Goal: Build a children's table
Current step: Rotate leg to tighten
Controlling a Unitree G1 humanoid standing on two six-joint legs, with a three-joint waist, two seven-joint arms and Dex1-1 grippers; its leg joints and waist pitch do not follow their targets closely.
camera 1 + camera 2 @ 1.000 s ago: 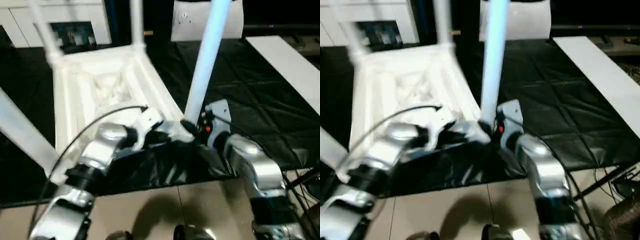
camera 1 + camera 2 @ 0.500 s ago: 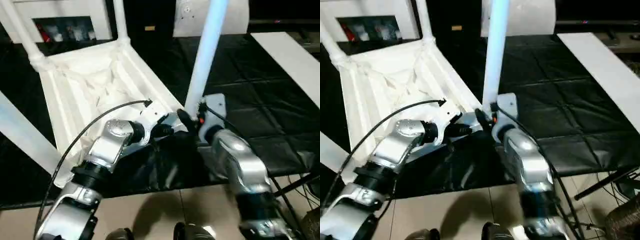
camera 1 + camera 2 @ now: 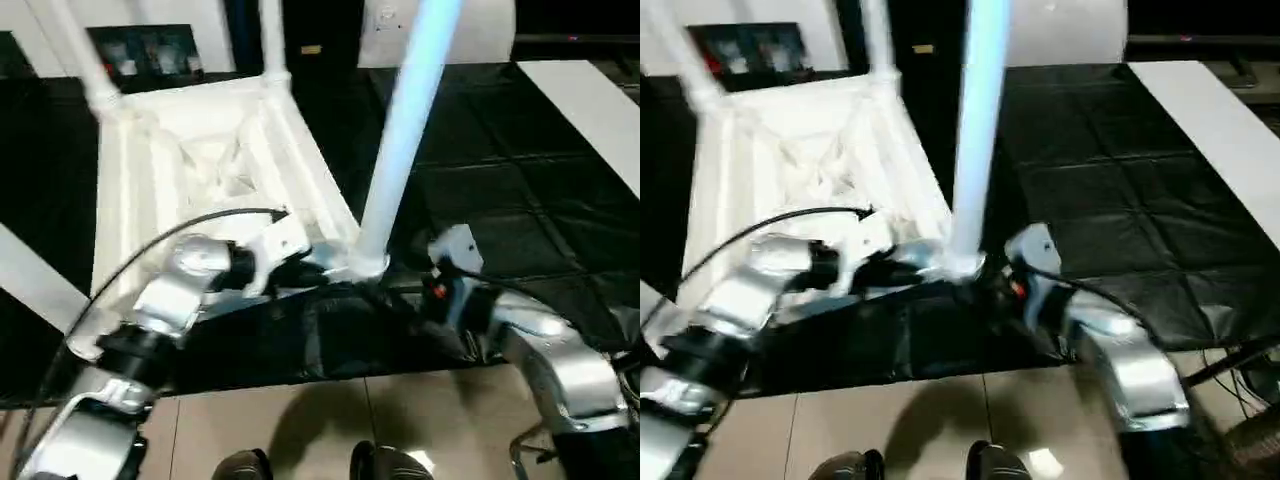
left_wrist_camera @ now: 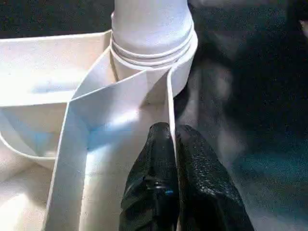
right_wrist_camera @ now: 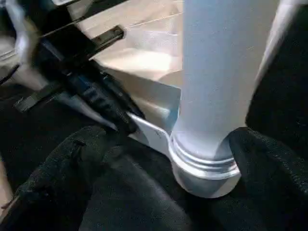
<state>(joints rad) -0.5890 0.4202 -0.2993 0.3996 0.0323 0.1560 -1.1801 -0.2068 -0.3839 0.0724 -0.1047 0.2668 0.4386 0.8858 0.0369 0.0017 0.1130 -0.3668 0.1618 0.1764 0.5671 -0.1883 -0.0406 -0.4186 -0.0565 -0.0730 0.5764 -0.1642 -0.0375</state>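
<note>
The white tabletop [image 3: 200, 150] lies upside down on the black mat, ribbed side up, with white legs standing in its corner sockets. The near-right leg [image 3: 400, 140] rises from its round socket [image 3: 365, 265]. My left gripper [image 4: 172, 132] is shut on the thin rim wall [image 4: 169, 96] just beside that socket. My right gripper [image 5: 183, 144] is open, with one black finger [image 5: 82, 163] on each side of the socket's base [image 5: 204, 168]. Other legs stand at the far left [image 3: 80, 50], the far corner [image 3: 272, 40] and the near left [image 3: 30, 275].
A white cabinet with glass doors [image 3: 140, 50] stands behind the tabletop. A flat white board [image 3: 590, 110] lies on the black mat [image 3: 500, 180] at the right. Tan floor [image 3: 300, 420] runs along the mat's near edge, by my feet [image 3: 380, 465].
The camera has shifted. My right wrist now sits farther right of the leg's base. The left gripper still holds the rim by the socket.
</note>
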